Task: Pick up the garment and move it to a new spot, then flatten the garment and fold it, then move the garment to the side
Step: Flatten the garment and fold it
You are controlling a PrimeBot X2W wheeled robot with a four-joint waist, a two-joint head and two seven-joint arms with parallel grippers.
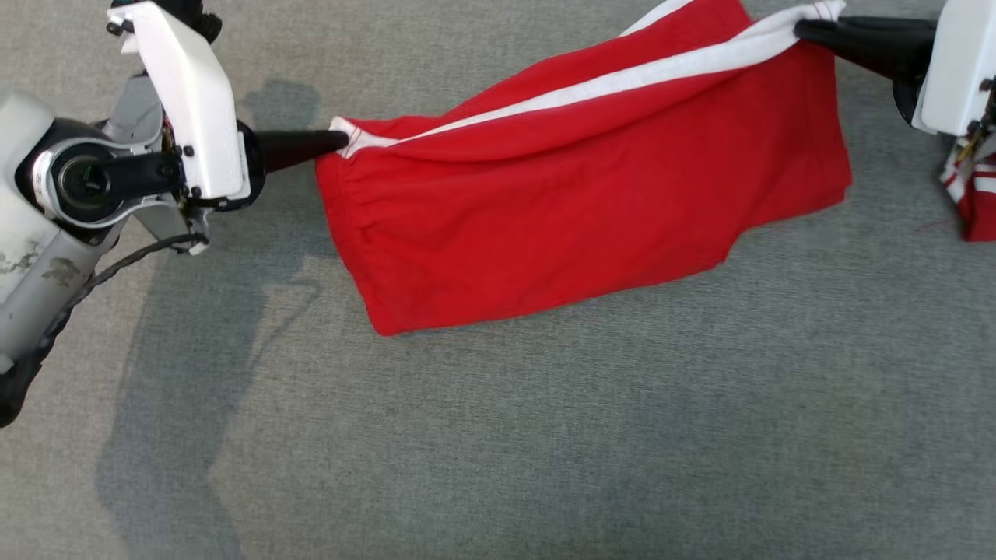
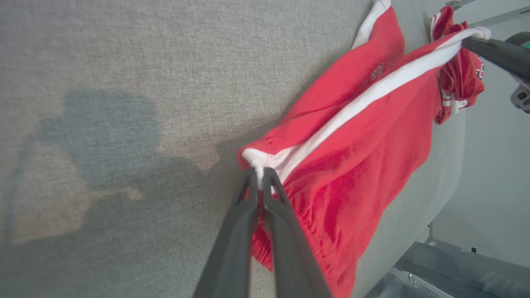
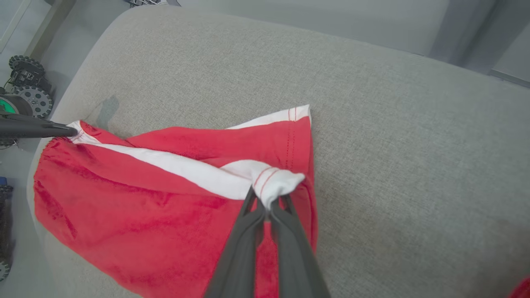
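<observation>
Head view: red shorts (image 1: 591, 202) with a white side stripe hang stretched between both arms above the grey upholstered cushion (image 1: 545, 435); the lower edge drapes onto the fabric. Left gripper (image 1: 342, 141) is clamped on the waistband corner at the stripe's end. Right gripper (image 1: 801, 29) is clamped on the stripe's other end, at the leg hem. A second red-and-white garment (image 1: 973, 202) lies at the right edge, apart from the shorts.

Left wrist view: left gripper (image 2: 260, 171) has its fingers pressed together with white waistband cloth pinched between the tips. The stripe runs taut up to the right gripper (image 2: 476, 39). The second red-and-white garment (image 2: 459, 82) lies crumpled behind.

Right wrist view: right gripper (image 3: 268, 205) is closed on a bunched white hem. Left gripper (image 3: 70, 131) nips the far corner near the cushion's edge.
</observation>
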